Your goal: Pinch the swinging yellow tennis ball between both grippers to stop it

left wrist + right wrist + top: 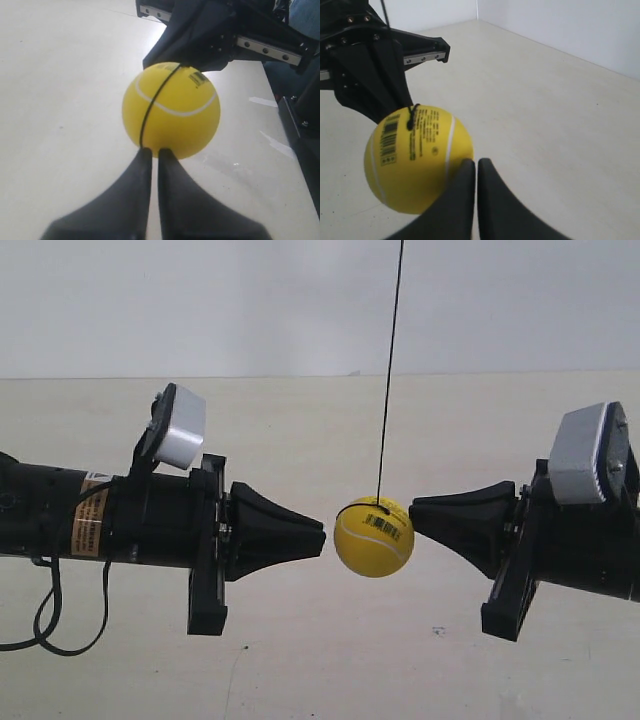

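Observation:
The yellow tennis ball (373, 538) hangs on a thin dark string (390, 370) between two black wedge-shaped grippers, above the table top. My left gripper (322, 537), on the arm at the exterior view's left, is shut, its tip a small gap from the ball. My right gripper (413, 510) is shut too, its tip at the ball's upper side near the barcode label; I cannot tell if it touches. In the left wrist view the ball (170, 110) sits right at the shut fingertips (155, 150). In the right wrist view the ball (415, 157) lies off to one side of the shut tips (476, 162).
A pale beige table top (300, 660) lies below and a white wall (200, 300) stands behind. A loose black cable (45, 615) hangs under the arm at the exterior view's left. Grey camera modules (180, 428) top each wrist.

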`<action>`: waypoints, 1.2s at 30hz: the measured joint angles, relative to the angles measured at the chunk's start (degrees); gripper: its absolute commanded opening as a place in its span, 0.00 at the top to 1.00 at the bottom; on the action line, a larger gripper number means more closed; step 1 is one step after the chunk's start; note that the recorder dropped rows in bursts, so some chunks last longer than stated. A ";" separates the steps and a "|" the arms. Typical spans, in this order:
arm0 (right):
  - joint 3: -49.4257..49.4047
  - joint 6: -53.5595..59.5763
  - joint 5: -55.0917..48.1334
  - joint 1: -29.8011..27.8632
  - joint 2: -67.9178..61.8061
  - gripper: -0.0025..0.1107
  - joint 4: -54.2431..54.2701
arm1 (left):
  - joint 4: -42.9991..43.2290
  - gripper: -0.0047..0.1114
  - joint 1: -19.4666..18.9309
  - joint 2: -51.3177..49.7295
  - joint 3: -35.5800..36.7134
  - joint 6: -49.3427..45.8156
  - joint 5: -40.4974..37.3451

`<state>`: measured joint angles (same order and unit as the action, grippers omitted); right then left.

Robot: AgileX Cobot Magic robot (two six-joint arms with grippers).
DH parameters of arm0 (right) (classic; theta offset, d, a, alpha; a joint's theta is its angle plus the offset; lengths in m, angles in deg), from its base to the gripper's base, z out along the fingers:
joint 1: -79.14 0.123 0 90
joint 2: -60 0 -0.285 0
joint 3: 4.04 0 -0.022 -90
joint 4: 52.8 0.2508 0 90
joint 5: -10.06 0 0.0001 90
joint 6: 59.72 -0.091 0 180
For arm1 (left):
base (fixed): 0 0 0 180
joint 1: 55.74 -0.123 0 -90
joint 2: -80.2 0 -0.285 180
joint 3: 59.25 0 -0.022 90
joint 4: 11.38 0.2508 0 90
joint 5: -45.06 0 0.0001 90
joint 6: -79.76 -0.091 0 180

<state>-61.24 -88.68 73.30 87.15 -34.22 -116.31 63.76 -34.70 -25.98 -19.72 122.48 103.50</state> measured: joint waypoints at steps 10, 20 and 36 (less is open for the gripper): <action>0.00 1.49 -1.61 0.00 0.00 0.98 2.02 | 0.00 0.92 0.00 0.00 0.00 0.00 -1.56; 0.00 3.43 -3.38 0.00 0.00 0.98 4.75 | 0.00 0.92 -0.15 0.00 0.00 0.00 -7.32; 0.00 6.38 -16.87 0.00 8.77 0.98 13.15 | 4.51 0.92 -10.76 9.10 0.00 6.54 -7.99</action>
<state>-61.24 -82.30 56.43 87.15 -25.45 -103.15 68.27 -45.46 -16.88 -19.72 129.02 95.51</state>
